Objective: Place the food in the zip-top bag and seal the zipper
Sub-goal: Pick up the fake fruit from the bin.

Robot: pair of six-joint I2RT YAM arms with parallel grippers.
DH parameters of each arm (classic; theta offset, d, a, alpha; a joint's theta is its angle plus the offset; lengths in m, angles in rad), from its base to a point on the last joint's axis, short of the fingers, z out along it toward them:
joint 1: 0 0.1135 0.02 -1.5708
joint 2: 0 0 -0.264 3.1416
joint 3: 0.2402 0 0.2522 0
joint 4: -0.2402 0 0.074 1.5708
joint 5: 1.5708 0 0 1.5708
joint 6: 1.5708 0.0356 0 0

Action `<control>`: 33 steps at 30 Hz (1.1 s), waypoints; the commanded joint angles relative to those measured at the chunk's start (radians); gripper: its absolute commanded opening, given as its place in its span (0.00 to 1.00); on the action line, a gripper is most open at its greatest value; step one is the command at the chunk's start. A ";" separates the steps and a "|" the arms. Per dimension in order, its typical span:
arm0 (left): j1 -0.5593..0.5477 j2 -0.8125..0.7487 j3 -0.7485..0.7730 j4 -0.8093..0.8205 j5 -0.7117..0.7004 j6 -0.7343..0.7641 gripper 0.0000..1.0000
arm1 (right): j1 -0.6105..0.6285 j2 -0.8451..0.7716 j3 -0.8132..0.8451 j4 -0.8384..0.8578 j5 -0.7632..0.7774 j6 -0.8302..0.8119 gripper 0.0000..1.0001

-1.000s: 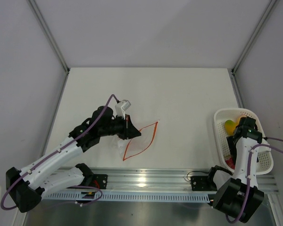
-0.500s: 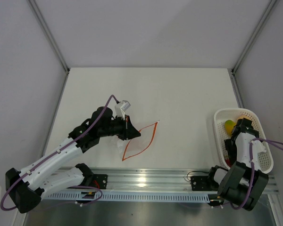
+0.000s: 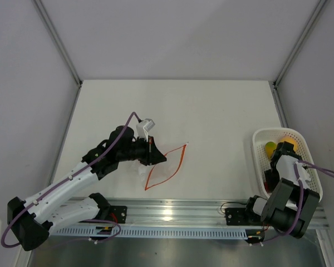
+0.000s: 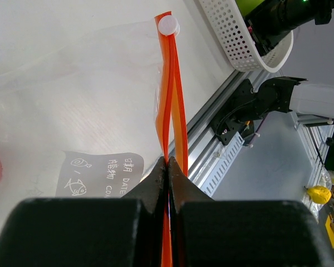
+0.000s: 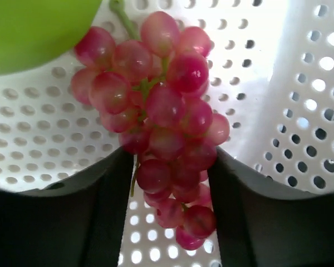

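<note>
Two arms are seen over the white worktop. On the left, the clear, crinkly plastic zip-top bag is laid near the worktop's front edge, with its mouth parted in a lens shape. Its thin orange-red zipper strip is pinched by the left pincer, whose fingers are pressed tightly together on it. The strip's two sides are parted just ahead of the fingertips and are joined again at the small round white tab at the far end. A grey printed label is shown on the bag's face.

Over on the right, the white perforated plastic basket is set at the worktop's right edge, well apart from the bag, and the food is found inside it. The right pincer is seen inside the basket, its fingers placed to either side of a bunch of dark red toy grapes. Whether the bunch is truly clamped cannot be told. A lime green rounded toy fruit is seen just beside the grapes, and a yellow-orange toy fruit is glimpsed from above.
</note>
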 commanded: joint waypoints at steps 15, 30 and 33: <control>-0.008 0.015 0.009 0.045 0.020 0.009 0.01 | 0.008 -0.293 0.088 -0.033 -0.086 -0.079 0.00; -0.007 0.045 0.029 0.087 0.060 -0.023 0.00 | 0.308 -0.520 0.335 0.160 -0.629 -0.341 0.00; -0.007 0.048 0.027 0.091 0.060 -0.026 0.01 | 0.446 -0.553 0.328 0.248 -0.757 -0.356 0.00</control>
